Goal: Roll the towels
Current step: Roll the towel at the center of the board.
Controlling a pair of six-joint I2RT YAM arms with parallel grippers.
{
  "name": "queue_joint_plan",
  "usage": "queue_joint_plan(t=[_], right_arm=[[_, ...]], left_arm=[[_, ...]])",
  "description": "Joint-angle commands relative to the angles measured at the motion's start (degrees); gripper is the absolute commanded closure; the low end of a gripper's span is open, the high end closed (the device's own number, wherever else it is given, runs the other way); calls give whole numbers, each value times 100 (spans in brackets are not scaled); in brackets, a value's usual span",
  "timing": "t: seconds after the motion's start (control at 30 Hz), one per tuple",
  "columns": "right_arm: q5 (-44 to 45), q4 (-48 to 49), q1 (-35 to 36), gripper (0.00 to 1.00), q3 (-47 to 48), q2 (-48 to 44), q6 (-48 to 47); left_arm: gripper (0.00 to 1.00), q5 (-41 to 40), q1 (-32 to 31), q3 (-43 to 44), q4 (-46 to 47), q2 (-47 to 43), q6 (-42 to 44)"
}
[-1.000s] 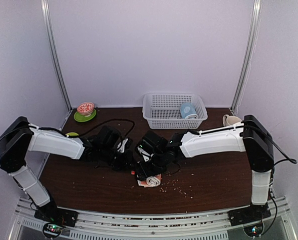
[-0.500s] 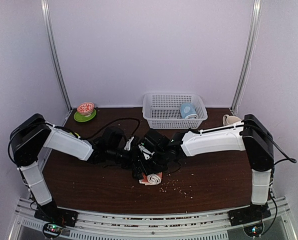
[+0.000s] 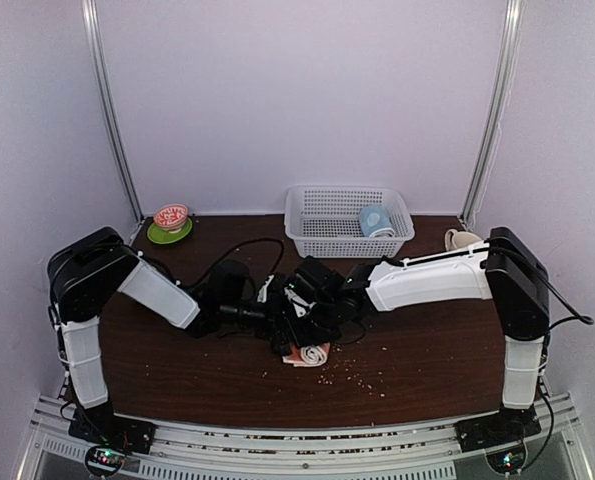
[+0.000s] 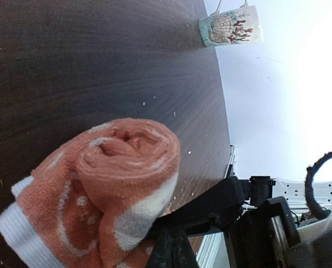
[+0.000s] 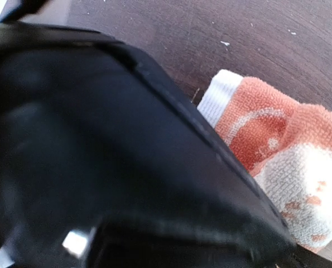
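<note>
The orange-red towel [image 3: 308,354] with white swirls lies rolled up on the dark table, near the middle front. It fills the lower left of the left wrist view [image 4: 115,184] and shows at the right of the right wrist view [image 5: 277,145]. My left gripper [image 3: 277,328] comes in from the left; its fingertips [image 4: 173,245] are pressed together at the roll's lower edge. My right gripper [image 3: 305,318] hovers just over the roll, and a dark blurred body hides its jaws in the right wrist view. The light blue towel [image 3: 375,221] lies rolled in the basket.
A white mesh basket [image 3: 322,240] stands at the back centre. A patterned mug [image 3: 461,240] lies at the back right and also shows in the left wrist view [image 4: 231,25]. A green plate with a red bowl [image 3: 170,222] sits back left. Crumbs [image 3: 352,375] lie right of the roll.
My left arm has swung right, bringing its gripper, already close beside the roll, a little further right. The right gripper and the roll have shifted slightly.
</note>
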Motion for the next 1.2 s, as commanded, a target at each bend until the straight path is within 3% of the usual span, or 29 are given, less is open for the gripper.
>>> queue_joint_plan(t=[0.0, 0.4, 0.73, 0.87, 1.17], right_arm=[[-233, 121, 162, 0, -219, -62, -309], [-191, 310, 162, 0, -422, -245, -340], [312, -38, 125, 0, -701, -1071, -333], [479, 179, -72, 0, -1196, -1560, 108], [-166, 1895, -840, 19, -2727, -1967, 1614]], left_arm=[[100, -66, 33, -36, 371, 374, -289], [100, 102, 145, -119, 1154, 906, -948], [100, -1, 194, -38, 645, 1021, -871], [100, -25, 194, -52, 613, 1026, -876], [100, -151, 186, -215, 462, 821, -709]])
